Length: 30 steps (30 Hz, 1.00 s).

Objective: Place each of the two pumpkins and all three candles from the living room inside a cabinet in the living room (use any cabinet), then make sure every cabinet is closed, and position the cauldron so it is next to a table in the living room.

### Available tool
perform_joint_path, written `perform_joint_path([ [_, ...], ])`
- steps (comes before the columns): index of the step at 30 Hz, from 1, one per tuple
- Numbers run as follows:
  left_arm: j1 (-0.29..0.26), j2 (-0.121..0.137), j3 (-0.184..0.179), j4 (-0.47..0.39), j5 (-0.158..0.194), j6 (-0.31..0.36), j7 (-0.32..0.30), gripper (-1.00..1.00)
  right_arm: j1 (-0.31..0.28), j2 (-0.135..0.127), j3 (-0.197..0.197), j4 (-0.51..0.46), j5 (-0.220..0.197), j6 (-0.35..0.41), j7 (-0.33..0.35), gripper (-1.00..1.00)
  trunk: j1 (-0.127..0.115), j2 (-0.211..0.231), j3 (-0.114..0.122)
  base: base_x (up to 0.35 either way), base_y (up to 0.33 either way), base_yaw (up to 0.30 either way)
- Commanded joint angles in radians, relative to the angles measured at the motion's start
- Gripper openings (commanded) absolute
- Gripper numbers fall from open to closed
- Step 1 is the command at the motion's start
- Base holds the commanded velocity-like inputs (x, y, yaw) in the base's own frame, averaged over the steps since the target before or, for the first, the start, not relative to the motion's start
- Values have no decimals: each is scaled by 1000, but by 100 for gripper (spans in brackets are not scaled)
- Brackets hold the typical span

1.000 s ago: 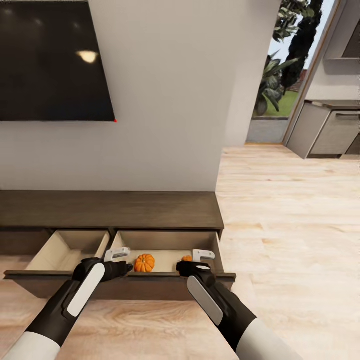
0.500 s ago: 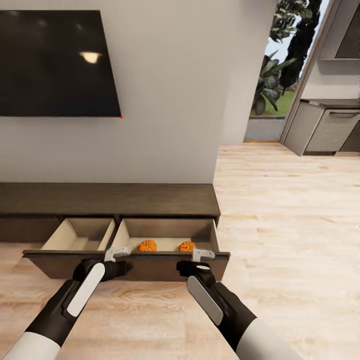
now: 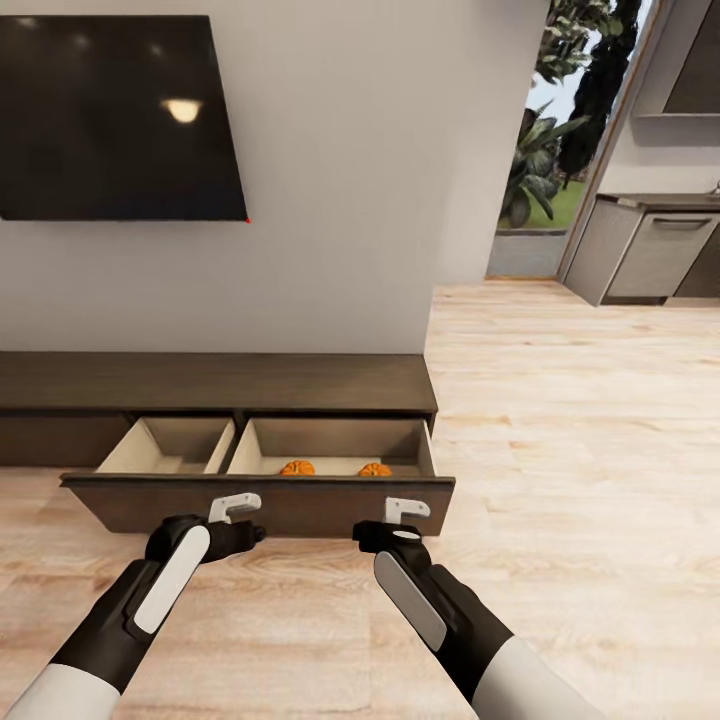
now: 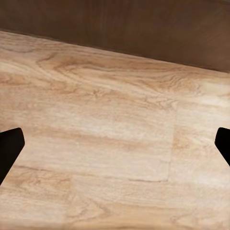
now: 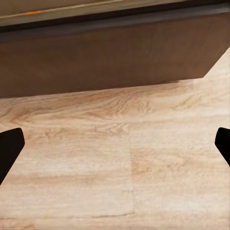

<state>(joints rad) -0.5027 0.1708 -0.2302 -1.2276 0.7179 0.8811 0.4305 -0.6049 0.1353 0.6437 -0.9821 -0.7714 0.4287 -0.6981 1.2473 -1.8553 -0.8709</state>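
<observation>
Pale wood-plank flooring (image 3: 560,450) runs from under the robot to a white wall (image 3: 340,200), and on that floor, nearest the head camera, both arms reach forward and down. The left gripper (image 3: 236,508) and the right gripper (image 3: 405,511) each hang just short of the drawer front; in both wrist views the dark fingertips sit at opposite edges with bare floor between them, so both sets of jaws stand apart and hold nothing.

Beyond them stands the long, low dark-brown wood-grain cabinet (image 3: 215,382), with two drawers pulled out. In the right-hand drawer (image 3: 340,445) lie two small round orange pumpkins, one (image 3: 297,467) toward the middle and the other (image 3: 375,469) near it on the right. The left-hand drawer (image 3: 170,447) shows no contents that I can make out. Above the cabinet a flat black screen (image 3: 120,115) hangs on the wall; far right, an opening leads to grey kitchen units (image 3: 655,255).

By my reading, the pumpkins are stowed and the candles are next. No candle is visible, so the next move calls for finding them, leaving a drawer open to receive them, then shutting both.
</observation>
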Motion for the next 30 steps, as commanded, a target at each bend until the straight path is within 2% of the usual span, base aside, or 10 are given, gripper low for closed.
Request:
perform_joint_path([
  [1,-1,1,-2,-1,10,1,10,100,-1,0,2,-1,-5,3,-7,100,4,-8,-4,-7,0,0],
  [22,0,1,-11,9,4,-13,11,100,-1,-4,7,10,-5,-1,-1,100,84,-155,-70,0,0,0],
  [30,0,1,-13,10,-5,-18,9,100,-1,-6,3,11,0,-4,93,100,115,-211,-95,0,0,0],
])
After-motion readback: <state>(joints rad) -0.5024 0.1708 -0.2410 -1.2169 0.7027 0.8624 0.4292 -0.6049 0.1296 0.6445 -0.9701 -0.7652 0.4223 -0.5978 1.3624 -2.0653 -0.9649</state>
